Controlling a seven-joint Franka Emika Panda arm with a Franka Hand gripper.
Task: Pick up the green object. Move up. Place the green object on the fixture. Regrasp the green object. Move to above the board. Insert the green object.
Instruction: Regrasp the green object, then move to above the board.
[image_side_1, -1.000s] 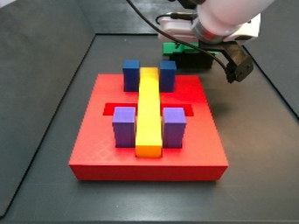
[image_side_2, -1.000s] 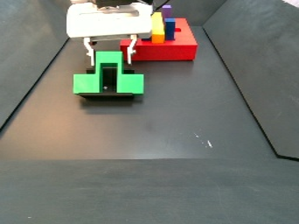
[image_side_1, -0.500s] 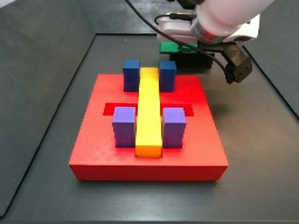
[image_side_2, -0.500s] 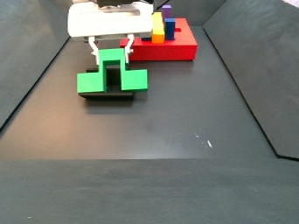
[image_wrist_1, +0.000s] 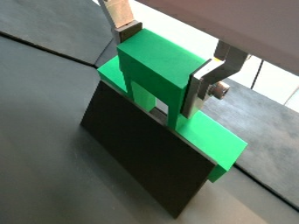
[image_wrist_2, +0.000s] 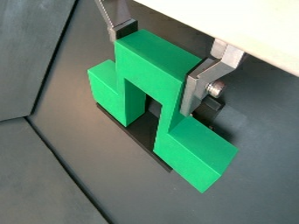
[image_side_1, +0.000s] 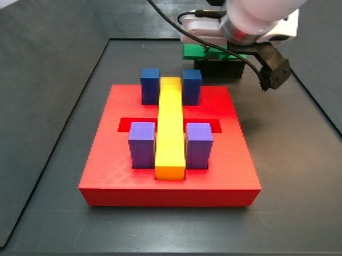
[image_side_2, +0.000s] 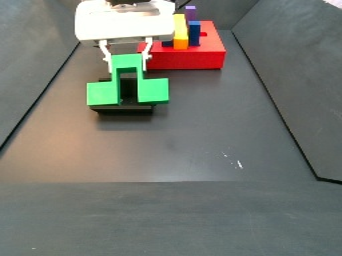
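The green object (image_side_2: 127, 88) rests on the black fixture (image_side_2: 127, 109), its upright stem pointing up; in both wrist views it fills the middle (image_wrist_1: 158, 63) (image_wrist_2: 149, 70) over the dark fixture (image_wrist_1: 138, 150). My gripper (image_side_2: 127, 62) is right above it, fingers (image_wrist_1: 205, 83) pressed on either side of the stem, shut on it; the gripper shows likewise in a wrist view (image_wrist_2: 163, 57). In a side view the green object (image_side_1: 195, 52) is mostly hidden behind the arm. The red board (image_side_1: 120, 172) lies apart from the fixture.
The board carries a long yellow bar (image_side_1: 171, 125), blue blocks (image_side_1: 151, 85) and purple blocks (image_side_1: 140, 145); it also shows in a side view (image_side_2: 203, 58) just beyond the fixture. Dark floor (image_side_2: 201, 160) spreads around, with raised walls at the sides.
The fingers have drawn closer together onto the green stem. The green object has shifted slightly on the fixture.
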